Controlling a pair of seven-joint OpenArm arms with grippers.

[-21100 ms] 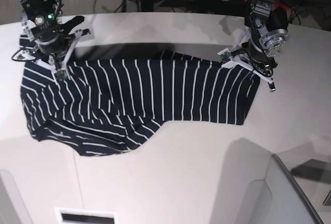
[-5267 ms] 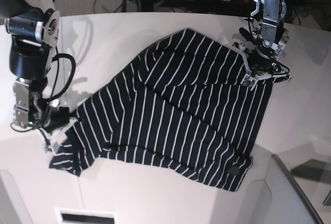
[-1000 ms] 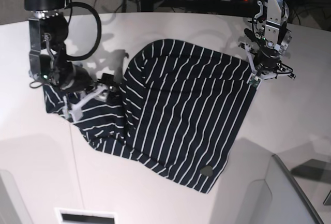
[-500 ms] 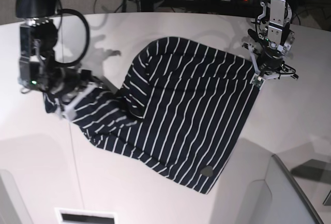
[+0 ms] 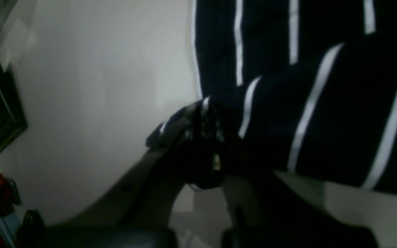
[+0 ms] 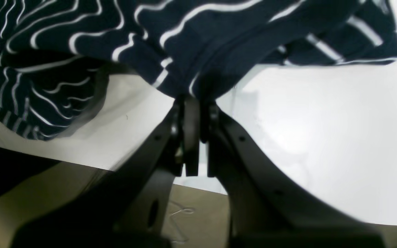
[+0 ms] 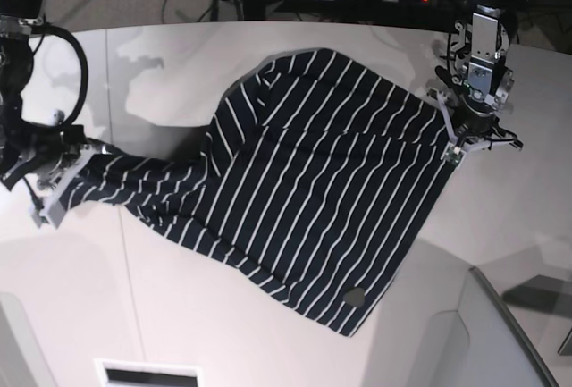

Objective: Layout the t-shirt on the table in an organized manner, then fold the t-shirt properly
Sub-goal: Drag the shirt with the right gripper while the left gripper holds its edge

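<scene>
Base view: we saw both grippers, left gripper (image 7: 458, 141) and right gripper (image 7: 55, 192), clamped on the t-shirt (image 7: 304, 199); overstretching could tear it free.

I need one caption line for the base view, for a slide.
Both grippers, left and right, pinch the striped t-shirt on the table.

No readable text, label, brand, number or sign in any view. Small dark grey rounded-triangle patch (image 7: 356, 297) near hem of dark navy white-striped cloth t-shirt (image 7: 322, 199): no lettering legible. Left wrist view too dark and blurred for any marking to show.
</scene>
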